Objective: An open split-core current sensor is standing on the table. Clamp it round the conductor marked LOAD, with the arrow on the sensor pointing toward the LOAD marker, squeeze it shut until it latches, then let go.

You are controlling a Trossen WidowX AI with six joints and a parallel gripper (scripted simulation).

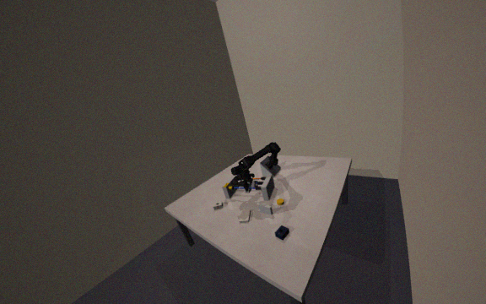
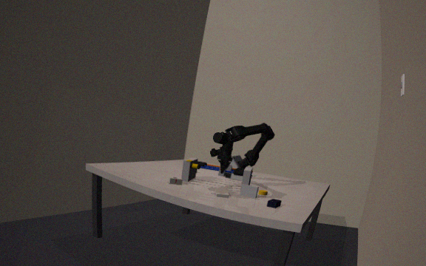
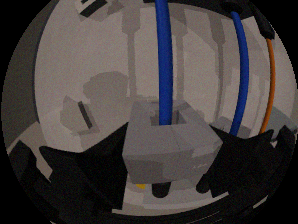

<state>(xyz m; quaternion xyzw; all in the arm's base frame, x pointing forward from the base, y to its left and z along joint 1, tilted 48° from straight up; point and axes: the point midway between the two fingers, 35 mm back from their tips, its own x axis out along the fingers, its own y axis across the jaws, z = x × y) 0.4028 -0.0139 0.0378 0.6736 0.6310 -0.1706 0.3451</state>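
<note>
My gripper (image 1: pixel 247 187) (image 2: pixel 225 171) (image 3: pixel 161 124) points down between the two upright supports, shut on the grey current sensor (image 3: pixel 165 155), with one dark finger on each side of it. The near blue conductor (image 3: pixel 164 60) runs into the sensor's square window in the wrist view. Whether the sensor's jaw is fully closed or latched cannot be told. A second blue conductor (image 3: pixel 243 65) and an orange conductor (image 3: pixel 272 75) run to its right. The sensor's arrow and the LOAD marker cannot be made out. In the top and exterior views the arm and fingers mostly hide the sensor.
Supports (image 1: pixel 267 188) (image 2: pixel 188 171) hold the conductor ends. On the table (image 1: pixel 310 186) (image 2: pixel 132 174) stand a small grey block (image 1: pixel 218 206) (image 2: pixel 176 181), a flat pale piece (image 1: pixel 244 218) (image 2: pixel 222 195), a yellow disc (image 1: pixel 280 202) (image 2: pixel 262 193) and a dark blue block (image 1: pixel 282 232) (image 2: pixel 274 203).
</note>
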